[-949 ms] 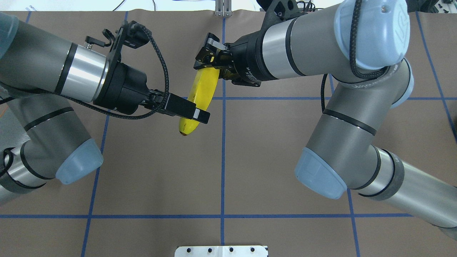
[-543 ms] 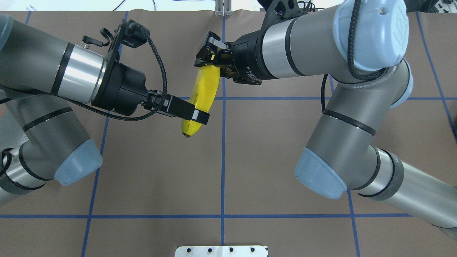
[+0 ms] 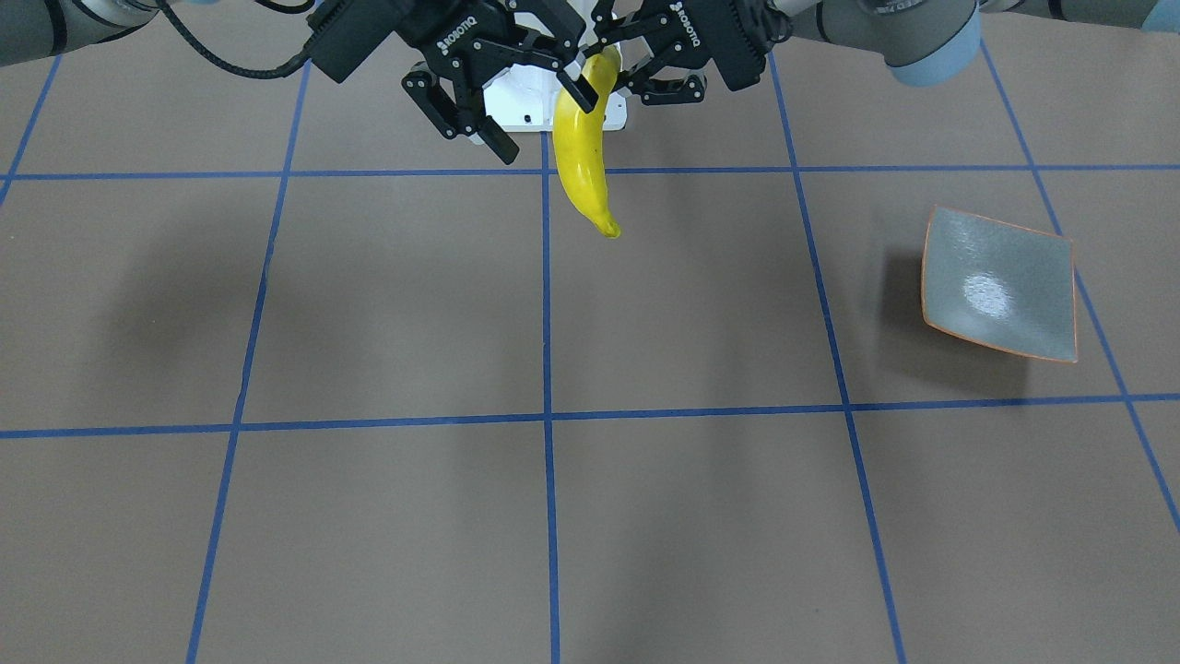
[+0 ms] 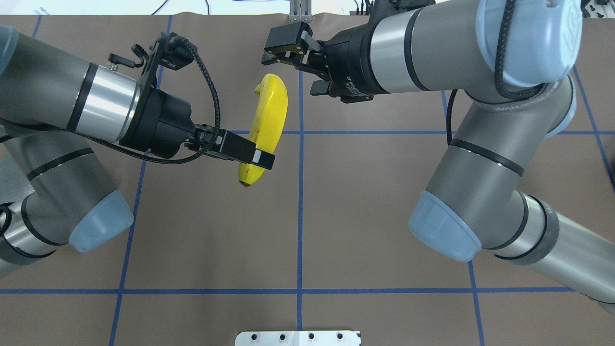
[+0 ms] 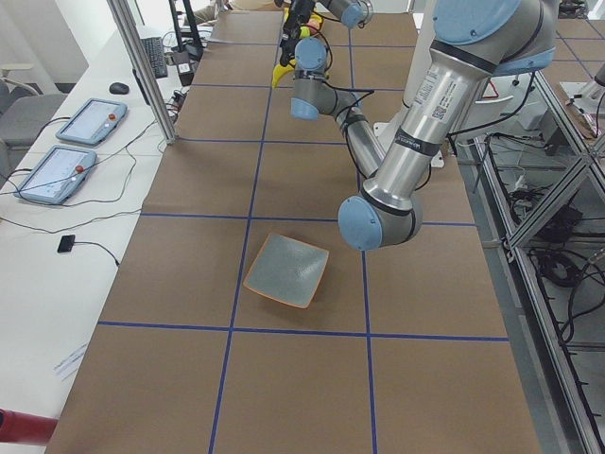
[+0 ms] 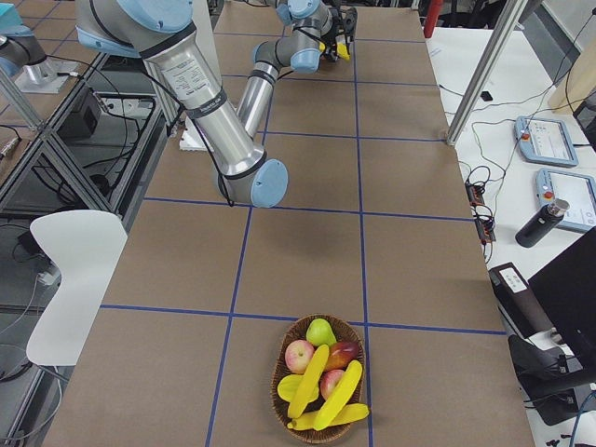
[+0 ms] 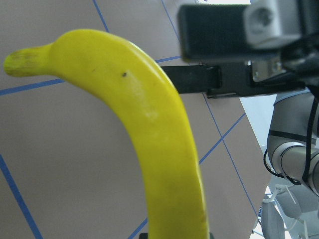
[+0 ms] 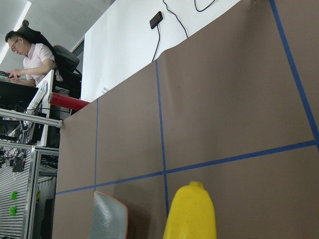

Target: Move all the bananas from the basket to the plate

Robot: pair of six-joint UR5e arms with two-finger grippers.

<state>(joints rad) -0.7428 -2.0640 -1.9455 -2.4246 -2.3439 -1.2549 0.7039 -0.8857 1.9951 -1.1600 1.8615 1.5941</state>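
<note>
- The banana (image 4: 271, 108) hangs in the air over the middle of the table (image 4: 202, 230), its near end clamped in the left gripper (image 4: 258, 159).
- The right gripper (image 4: 290, 65) is spread wide, just clear of the banana's far stem end.
- The banana is smooth, bright yellow and curved.

On the white bench (image 5: 28, 284) along the far side of the table (image 4: 202, 230) you are seeing one tablet (image 5: 92, 120) lying beside a second tablet (image 5: 54, 173); at the right end of the table itself, apples (image 6: 299, 355) are sitting with perhaps a pear (image 6: 321, 331).
</note>
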